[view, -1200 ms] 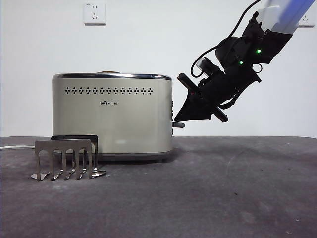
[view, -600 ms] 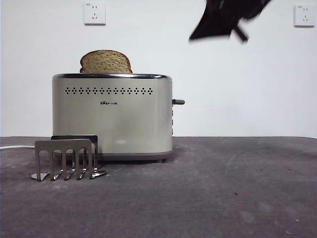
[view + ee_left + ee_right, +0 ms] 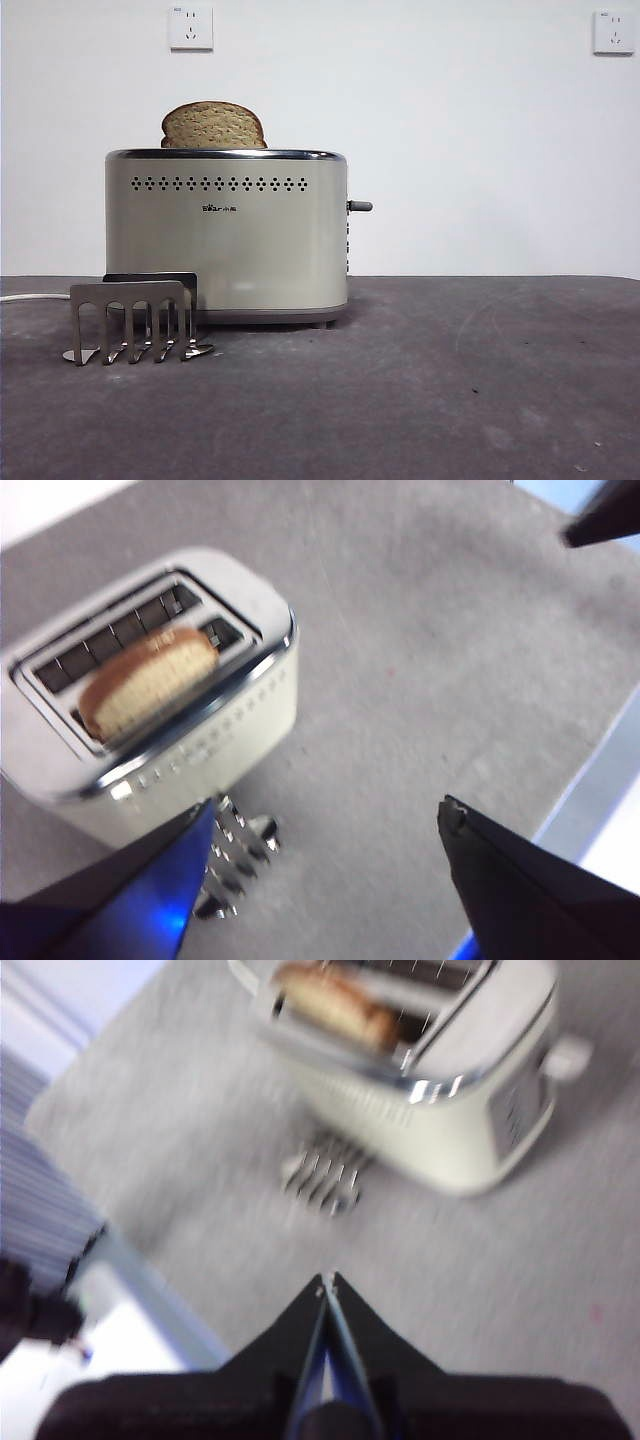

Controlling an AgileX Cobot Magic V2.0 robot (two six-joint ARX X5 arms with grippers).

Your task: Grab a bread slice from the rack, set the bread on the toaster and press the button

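The slice of bread (image 3: 213, 125) stands in the toaster's (image 3: 227, 240) slot, its rounded top sticking out above the chrome rim. The button (image 3: 360, 206) sits high on the toaster's right end. The rack (image 3: 135, 320) stands empty in front of the toaster's left corner. Neither gripper shows in the front view. My left gripper (image 3: 328, 810) is open and empty, high above the toaster (image 3: 215, 735), bread (image 3: 150, 680) and rack (image 3: 235, 865). My right gripper (image 3: 328, 1278) is shut and empty, high above the table, away from the toaster (image 3: 450, 1100), bread (image 3: 335, 1005), rack (image 3: 320, 1175) and button (image 3: 565, 1057).
A white cable (image 3: 30, 297) runs off left behind the rack. Two wall sockets (image 3: 191, 27) are on the white wall. The dark grey table (image 3: 450, 380) stretches to the right of the toaster. The table's edge (image 3: 600, 780) shows in the left wrist view.
The right gripper rose from the button and left the front view at the top. The button went from low to high and the bread came up out of the slot.
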